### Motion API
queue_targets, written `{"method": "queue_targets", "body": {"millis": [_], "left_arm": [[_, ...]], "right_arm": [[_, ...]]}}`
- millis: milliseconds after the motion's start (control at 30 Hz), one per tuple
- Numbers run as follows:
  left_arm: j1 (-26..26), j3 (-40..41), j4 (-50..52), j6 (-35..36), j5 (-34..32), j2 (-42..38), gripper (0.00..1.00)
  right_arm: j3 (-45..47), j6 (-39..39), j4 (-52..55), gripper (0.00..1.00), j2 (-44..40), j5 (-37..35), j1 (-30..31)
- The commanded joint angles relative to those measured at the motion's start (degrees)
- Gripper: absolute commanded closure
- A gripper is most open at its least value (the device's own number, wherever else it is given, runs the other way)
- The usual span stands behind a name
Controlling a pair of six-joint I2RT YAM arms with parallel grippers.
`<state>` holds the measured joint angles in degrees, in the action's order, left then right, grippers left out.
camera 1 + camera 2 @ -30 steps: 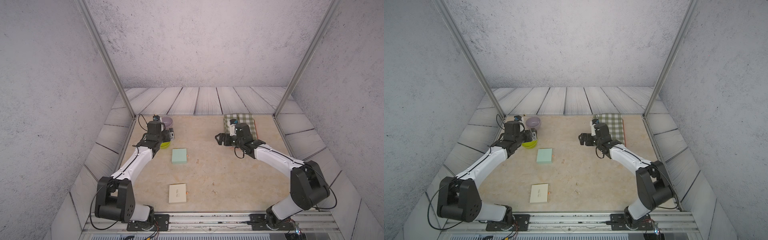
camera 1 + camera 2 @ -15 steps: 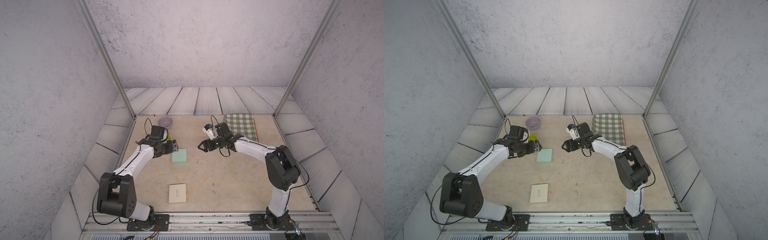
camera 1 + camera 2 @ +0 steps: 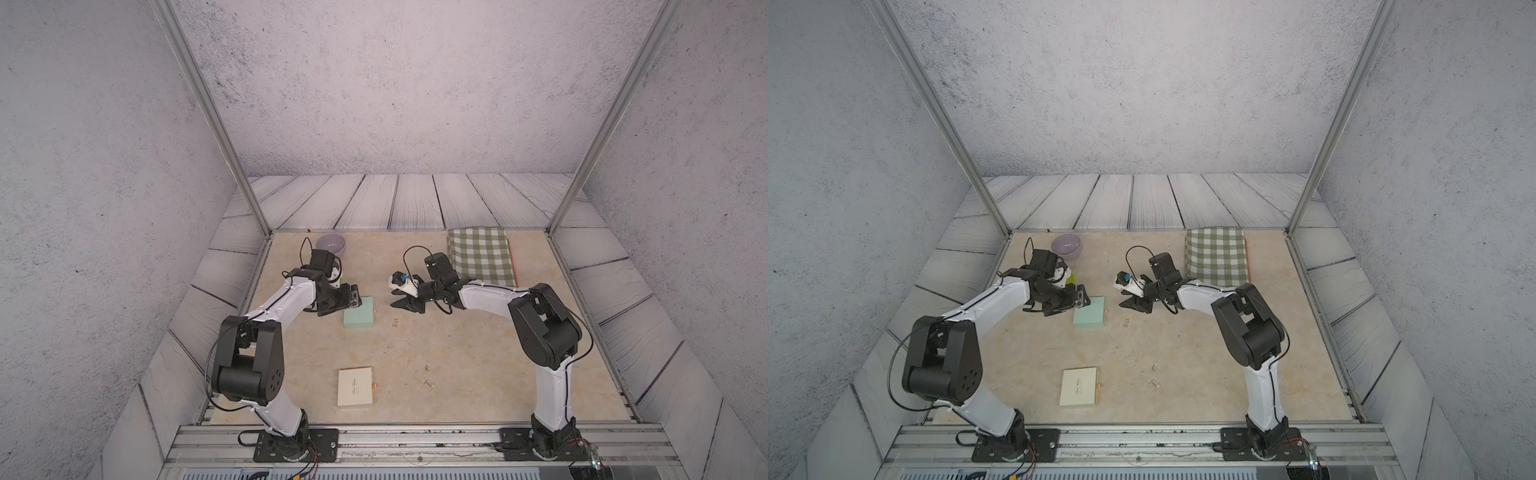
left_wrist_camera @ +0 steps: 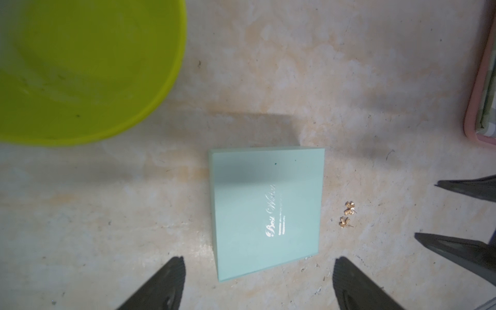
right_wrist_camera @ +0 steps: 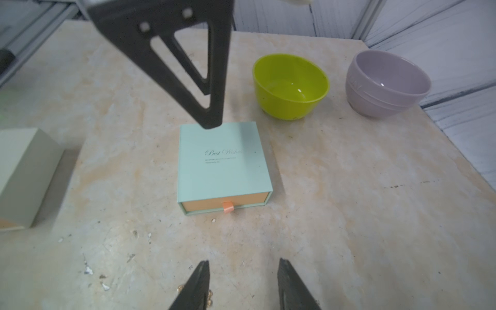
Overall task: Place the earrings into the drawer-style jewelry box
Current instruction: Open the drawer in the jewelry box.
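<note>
Mint-green card wraps the drawer-style jewelry box (image 5: 224, 163), and you can see in the right wrist view that its peach drawer front with the orange pull tab (image 5: 228, 207) sits flush, so the drawer is not yet opened. None of the earrings are inside as far as the pictures show: one gold pair (image 4: 347, 218) lies on the stone tabletop (image 3: 457, 353) just beside the box on its tab side, and two more tiny glinting pieces (image 3: 428, 376) lie well apart from it, nearer your side of the table. Your left gripper (image 3: 351, 300) hovers at the box's far edge with its jaws spread wide and nothing between them; one finger (image 5: 188, 61) hangs just above the lid's back edge. Your right gripper (image 3: 401, 300) faces the tab side, near the gold pair, its jaws partly parted and empty; whether they are closing or holding that gap the frames alone do not say. A cream box (image 3: 355, 386) rests apart near the front rail and plays no visible role. By my reading, everything is left: steady the box, pull the tab, then carry each earring in.
</note>
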<state>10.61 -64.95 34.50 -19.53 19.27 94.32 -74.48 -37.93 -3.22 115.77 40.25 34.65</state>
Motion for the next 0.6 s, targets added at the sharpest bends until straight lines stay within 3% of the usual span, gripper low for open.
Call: {"method": "queue_targets", "body": {"millis": [0,367,567], "left_arm": [[-0.3,-0.2,0.9,0.2,1.1,1.6,0.12],[-3.2,3.1,0.9,-3.2,-1.1,1.9,0.26],[-4.6,3.3,-0.3,-3.6,0.7,3.4,0.28]], "right_arm": [[-2.1,-9.4,5.7,0.55,2.0,-1.4,1.7],[-12.4,-15.4,14.6,0.55,9.3,-8.2,5.5],[-16.1,-16.1,17.7,0.56,11.6,-11.1,6.1]]}}
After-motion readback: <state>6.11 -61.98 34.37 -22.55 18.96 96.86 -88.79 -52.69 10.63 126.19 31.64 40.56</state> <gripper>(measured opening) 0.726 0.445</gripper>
